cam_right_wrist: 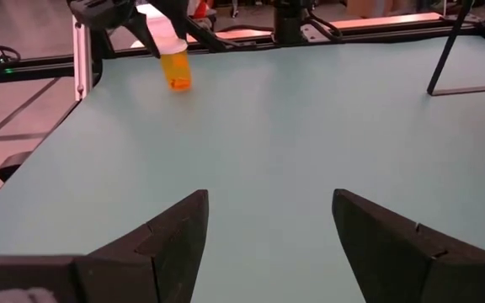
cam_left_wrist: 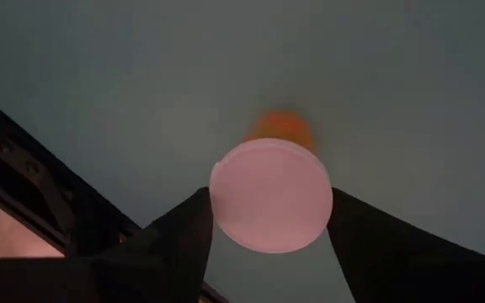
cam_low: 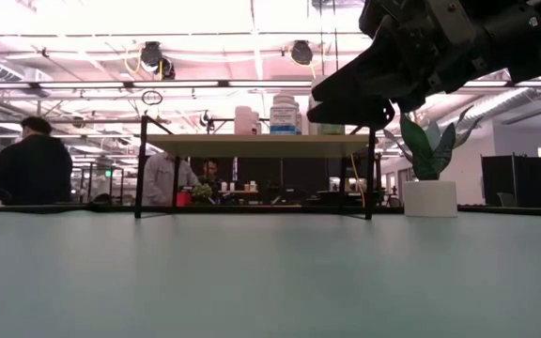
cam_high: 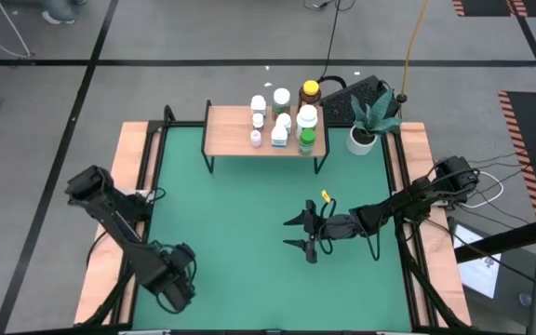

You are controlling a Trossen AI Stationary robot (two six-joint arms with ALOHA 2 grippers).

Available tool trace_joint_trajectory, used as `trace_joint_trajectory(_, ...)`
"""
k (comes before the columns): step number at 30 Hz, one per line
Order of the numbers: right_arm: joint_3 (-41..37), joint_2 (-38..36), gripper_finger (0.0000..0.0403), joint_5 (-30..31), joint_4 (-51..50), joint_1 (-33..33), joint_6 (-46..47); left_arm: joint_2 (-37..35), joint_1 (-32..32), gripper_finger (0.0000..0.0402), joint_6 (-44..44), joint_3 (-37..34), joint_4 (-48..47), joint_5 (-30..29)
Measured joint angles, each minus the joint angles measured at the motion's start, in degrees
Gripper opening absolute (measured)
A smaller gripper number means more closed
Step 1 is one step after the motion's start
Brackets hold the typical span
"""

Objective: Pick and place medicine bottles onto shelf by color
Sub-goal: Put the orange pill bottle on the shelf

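Observation:
My left gripper is near the table's near left corner, shut on an orange pill bottle with a white cap. The bottle also shows in the right wrist view; in the high view the gripper hides it. My right gripper hangs open and empty over the middle right of the green table, above the surface. The shelf stands at the far edge and bears several bottles at its right end, among them an amber one with a yellow cap. My left gripper pinches the bottle's white cap between its two fingers, one on each side of the cap's rim. The fingers come from above, pointing down. The bottle is upright below them; whether its base is on the table, I cannot tell.
A white plant pot stands right of the shelf at the far right corner. Wooden rails run along the table's left and right sides. People show in the room beyond the table. Bare green table lies between the grippers.

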Motion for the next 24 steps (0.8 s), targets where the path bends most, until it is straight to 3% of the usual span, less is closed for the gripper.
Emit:
trace_joint_trajectory(6, 0.00, 0.00, 0.0247, 0.00, 0.13, -0.02, 0.04, 0.00, 6.19, 0.0214, 6.45, 5.85, -9.86, -1.86)
trace_joint_trajectory(11, 0.00, 0.00, 0.0247, 0.00, 0.11, -0.02, 0.04, 0.00, 13.16, 0.0206, 15.49, 13.12, -20.61, -7.00)
trace_joint_trajectory(17, 0.00, 0.00, 0.0247, 0.00, 0.07, -0.02, 0.04, -1.02, 24.65, 0.0222, 32.73, 21.70, -20.73, -12.09)
trace_joint_trajectory(24, 0.00, 0.00, 0.0247, 0.00, -1.71, -0.02, 0.04, -0.90, 40.62, 0.0212, 50.36, 31.21, -20.81, -17.36)
